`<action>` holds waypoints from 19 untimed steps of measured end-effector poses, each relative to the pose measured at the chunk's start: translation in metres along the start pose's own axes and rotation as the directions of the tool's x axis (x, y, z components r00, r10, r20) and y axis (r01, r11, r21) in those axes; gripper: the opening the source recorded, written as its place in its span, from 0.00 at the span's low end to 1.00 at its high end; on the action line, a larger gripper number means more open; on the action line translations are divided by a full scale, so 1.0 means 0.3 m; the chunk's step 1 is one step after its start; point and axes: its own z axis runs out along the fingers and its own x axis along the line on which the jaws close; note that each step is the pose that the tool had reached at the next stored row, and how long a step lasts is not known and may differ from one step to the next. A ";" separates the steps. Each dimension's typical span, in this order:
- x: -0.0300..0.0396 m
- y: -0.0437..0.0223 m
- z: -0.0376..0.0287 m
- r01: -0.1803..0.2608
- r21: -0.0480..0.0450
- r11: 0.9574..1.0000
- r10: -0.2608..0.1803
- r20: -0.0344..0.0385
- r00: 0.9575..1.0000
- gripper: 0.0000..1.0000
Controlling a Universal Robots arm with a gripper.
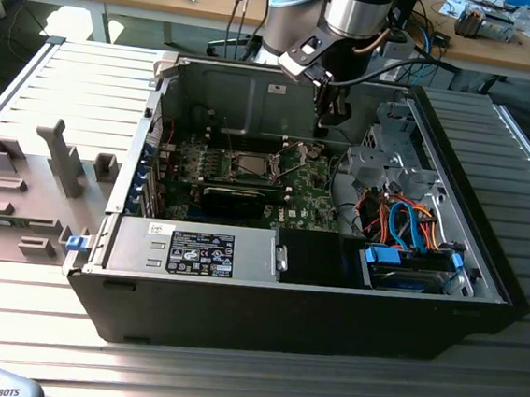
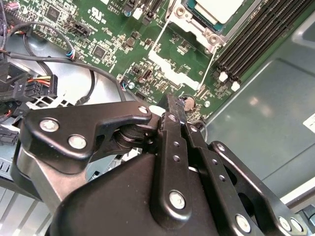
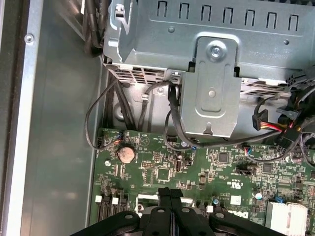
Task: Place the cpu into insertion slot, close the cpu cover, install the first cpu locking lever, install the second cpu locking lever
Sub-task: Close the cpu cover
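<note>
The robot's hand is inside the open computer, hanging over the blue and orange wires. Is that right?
Not quite. The gripper is inside the open computer, but it hangs over the green board, not over the blue and orange wires, which lie further to the exterior view's right. The exterior view shows this.

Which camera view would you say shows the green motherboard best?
The exterior view: most of the green motherboard lies visible inside the open black computer case. Both wrist views show close-up patches of it.
</note>
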 end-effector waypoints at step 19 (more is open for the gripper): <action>-0.005 0.044 0.001 0.000 0.000 1.000 0.000 0.000 1.000 0.11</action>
